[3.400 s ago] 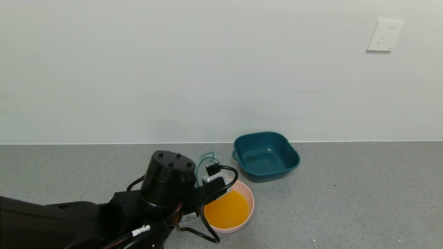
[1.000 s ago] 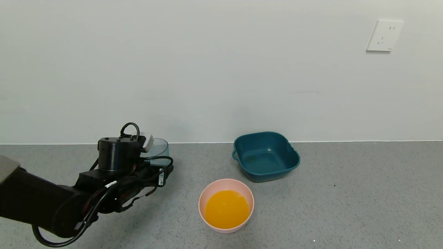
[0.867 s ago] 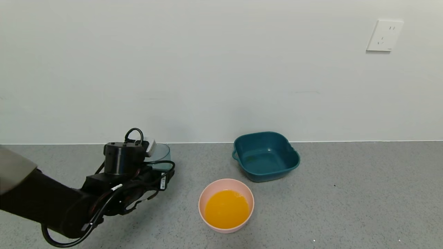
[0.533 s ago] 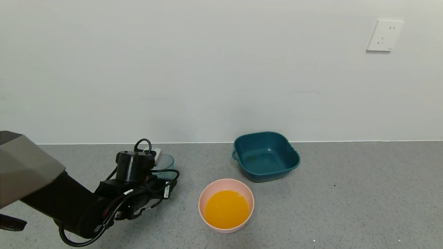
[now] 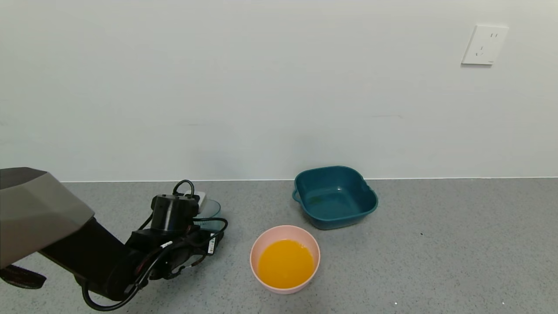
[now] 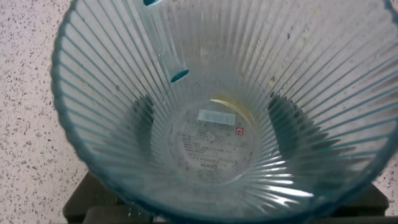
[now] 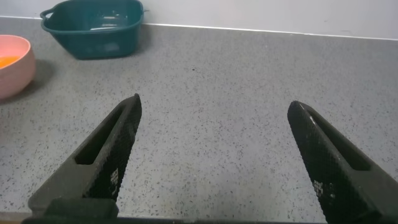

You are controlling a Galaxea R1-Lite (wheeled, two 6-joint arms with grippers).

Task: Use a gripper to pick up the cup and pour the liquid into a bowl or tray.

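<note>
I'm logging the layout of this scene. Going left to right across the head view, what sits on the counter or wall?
Left gripper holding the cup → pink bowl of orange liquid → teal basin → wall socket.

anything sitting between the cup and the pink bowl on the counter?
Nothing visible. The cup sits upright in the left gripper, and only bare grey counter separates it from the pink bowl, which holds the orange liquid. The teal basin stands behind the bowl, off that line.
</note>
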